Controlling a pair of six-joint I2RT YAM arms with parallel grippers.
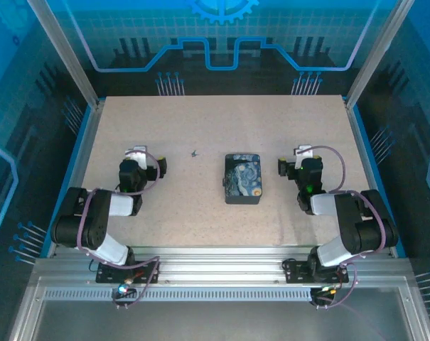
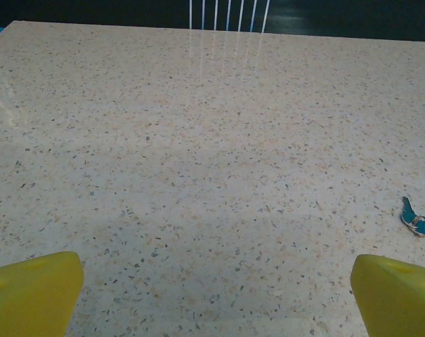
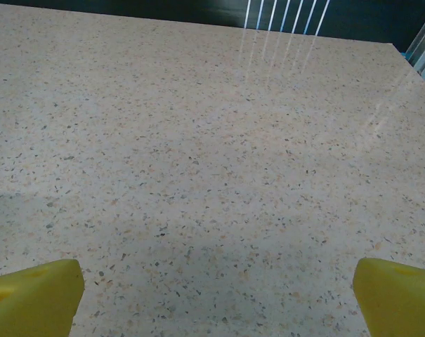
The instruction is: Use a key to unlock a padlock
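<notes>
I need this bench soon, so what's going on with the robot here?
Nothing is being handled at the moment. Both arms sit low on either side of the table, and the left gripper and the right gripper are both open and empty. The small dark key lies loose on the tabletop, ahead and to the right of the left gripper, untouched. A blue-and-yellow painted tin rests in the middle between the arms. The unlocking has not yet begun.

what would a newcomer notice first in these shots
The blue-and-yellow night-sky tin lies at the middle of the speckled table. A tiny dark key lies left of it and farther back. Both arms' yellow-tipped jaws stand wide open above the tabletop.
</notes>
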